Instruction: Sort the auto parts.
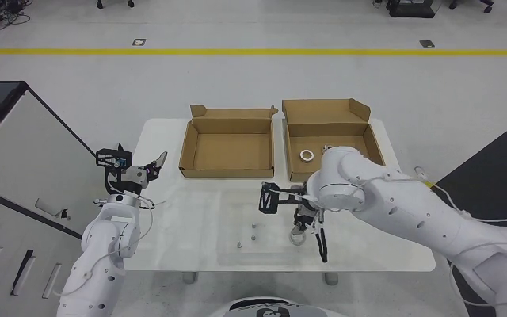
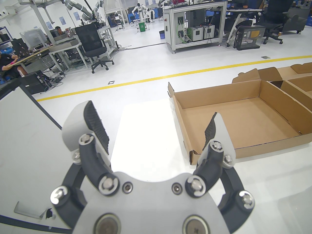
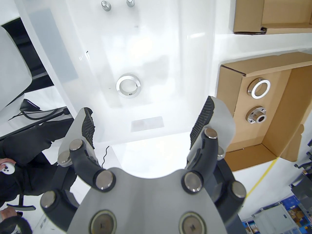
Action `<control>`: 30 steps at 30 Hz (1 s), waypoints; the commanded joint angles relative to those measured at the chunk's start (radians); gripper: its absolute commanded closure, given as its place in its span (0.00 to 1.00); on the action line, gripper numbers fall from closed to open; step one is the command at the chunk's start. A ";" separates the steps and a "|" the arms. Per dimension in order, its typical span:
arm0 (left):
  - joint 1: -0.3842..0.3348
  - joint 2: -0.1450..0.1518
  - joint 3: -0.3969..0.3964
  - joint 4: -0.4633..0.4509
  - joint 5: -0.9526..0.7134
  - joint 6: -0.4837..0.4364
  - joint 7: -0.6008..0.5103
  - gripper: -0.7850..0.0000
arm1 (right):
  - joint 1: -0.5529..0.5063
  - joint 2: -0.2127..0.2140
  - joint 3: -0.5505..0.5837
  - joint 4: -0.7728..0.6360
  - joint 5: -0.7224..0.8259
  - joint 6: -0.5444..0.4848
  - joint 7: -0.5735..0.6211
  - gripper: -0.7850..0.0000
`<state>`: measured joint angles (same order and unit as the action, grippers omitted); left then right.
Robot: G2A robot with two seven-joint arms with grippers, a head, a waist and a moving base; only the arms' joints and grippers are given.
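A silver ring (image 3: 128, 85) lies flat in a clear plastic tray on the white table (image 1: 206, 230), just ahead of my open right gripper (image 3: 147, 113), which hovers above it with nothing between its fingers. From above, the ring (image 1: 297, 237) sits under the right gripper (image 1: 307, 236). Three small bolts (image 3: 106, 5) stand farther along the tray (image 1: 253, 231). The right cardboard box (image 1: 348, 147) holds another ring (image 3: 260, 87) and a flanged hub (image 3: 256, 115). The left cardboard box (image 2: 243, 120) is bare inside. My left gripper (image 2: 152, 113) is open and empty over the table's left edge (image 1: 154, 164).
The two boxes (image 1: 228, 149) stand side by side at the back of the table. A grey panel (image 1: 40, 150) stands beside the table's left end. The table's front edge runs close behind the right gripper.
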<state>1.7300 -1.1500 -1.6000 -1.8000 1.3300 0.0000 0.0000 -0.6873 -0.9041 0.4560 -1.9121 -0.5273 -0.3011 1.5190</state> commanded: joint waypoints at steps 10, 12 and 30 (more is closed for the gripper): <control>0.000 0.000 0.000 0.000 0.000 0.000 0.000 0.00 | 0.018 -0.025 -0.098 0.088 -0.016 -0.039 -0.039 0.32; 0.000 0.000 0.000 0.000 0.000 0.000 0.000 0.00 | 0.022 -0.032 -0.108 0.100 -0.021 -0.045 -0.045 0.42; 0.000 0.000 0.000 0.000 0.000 0.000 0.000 0.00 | 0.028 -0.102 -0.180 0.234 -0.060 -0.060 -0.061 0.55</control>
<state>1.7300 -1.1500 -1.6000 -1.8000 1.3300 0.0000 0.0000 -0.6594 -1.0023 0.2781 -1.6845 -0.5856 -0.3604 1.4569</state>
